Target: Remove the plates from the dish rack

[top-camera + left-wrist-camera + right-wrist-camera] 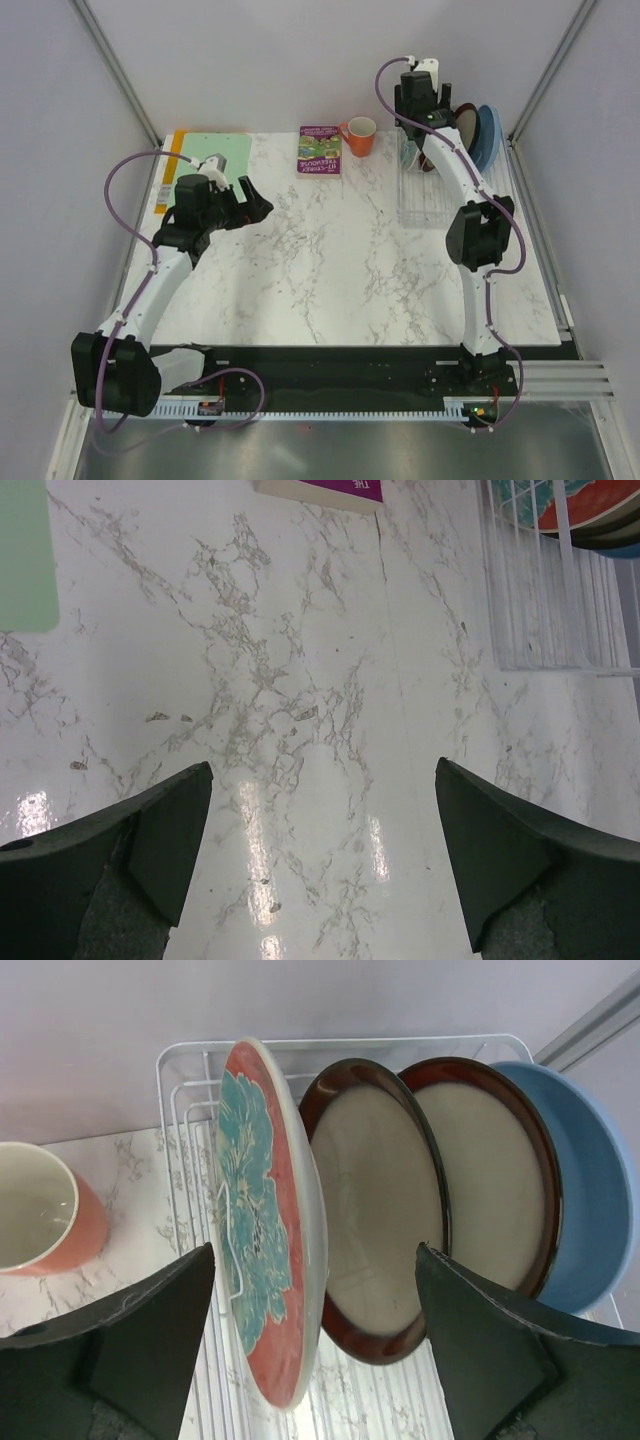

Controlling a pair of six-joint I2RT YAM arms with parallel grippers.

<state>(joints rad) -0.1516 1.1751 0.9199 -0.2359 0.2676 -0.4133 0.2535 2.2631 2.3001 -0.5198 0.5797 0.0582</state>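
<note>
The dish rack [425, 200] stands at the back right, its white wires also in the right wrist view [190, 1060]. Several plates stand on edge in it: a red-orange one with a teal flower [260, 1230], two dark-red-rimmed ones with cream centres [375, 1210] [490, 1170], and a light blue one [590, 1190] [487, 135]. My right gripper [314, 1250] [425, 115] is open above the rack. Its fingers stand on either side of the flower plate, not touching it. My left gripper [322, 765] [258, 205] is open and empty over bare marble at the left.
An orange mug [358, 136] [40, 1220] stands just left of the rack. A purple book [320, 150] lies beside it. A green clipboard [215, 160] lies at the back left. The left wrist view shows the rack's corner [540, 610] far right.
</note>
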